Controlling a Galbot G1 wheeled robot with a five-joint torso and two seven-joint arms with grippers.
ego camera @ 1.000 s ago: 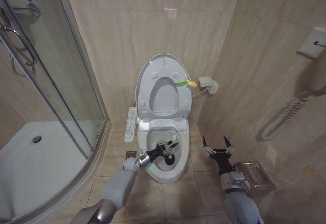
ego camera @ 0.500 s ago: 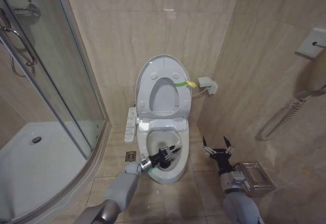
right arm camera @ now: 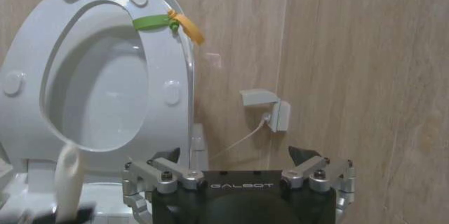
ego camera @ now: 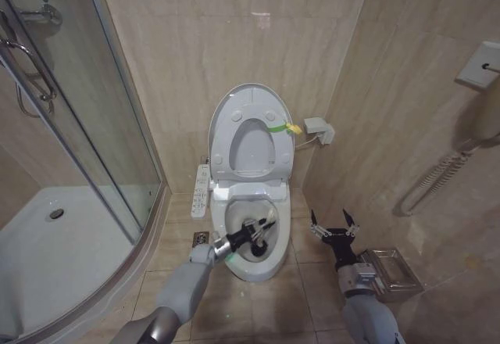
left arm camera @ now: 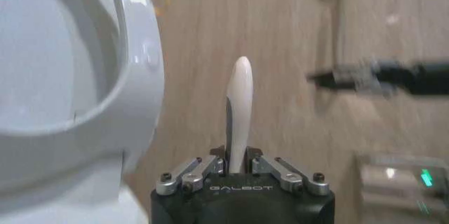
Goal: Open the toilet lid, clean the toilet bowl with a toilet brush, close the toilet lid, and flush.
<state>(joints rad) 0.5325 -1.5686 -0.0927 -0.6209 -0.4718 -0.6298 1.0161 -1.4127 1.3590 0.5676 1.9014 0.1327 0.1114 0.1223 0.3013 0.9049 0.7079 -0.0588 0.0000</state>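
The toilet lid (ego camera: 248,100) stands raised against the wall with the seat ring folded up against it, a yellow-green loop (ego camera: 283,128) tied at its edge. Below it the toilet bowl (ego camera: 269,264) lies uncovered. My left gripper (ego camera: 247,233) reaches over the bowl's near rim and is shut on the toilet brush (ego camera: 268,223), whose white handle (left arm camera: 238,103) sticks out between the fingers; the dark end sits low inside the bowl. My right gripper (ego camera: 333,230) hovers open beside the bowl, above the floor tiles. The right wrist view faces the raised lid (right arm camera: 28,50) and the loop (right arm camera: 168,21).
A glass shower door (ego camera: 101,133) and white shower tray (ego camera: 39,250) lie on the left. A button panel (ego camera: 201,190) runs along the bowl's side. A metal rack (ego camera: 392,274) rests by the right wall, a wall socket (ego camera: 319,130) behind the toilet.
My left gripper has shifted the brush a little inside the bowl, first toward the near rim, then back. The right arm and the lid have not moved.
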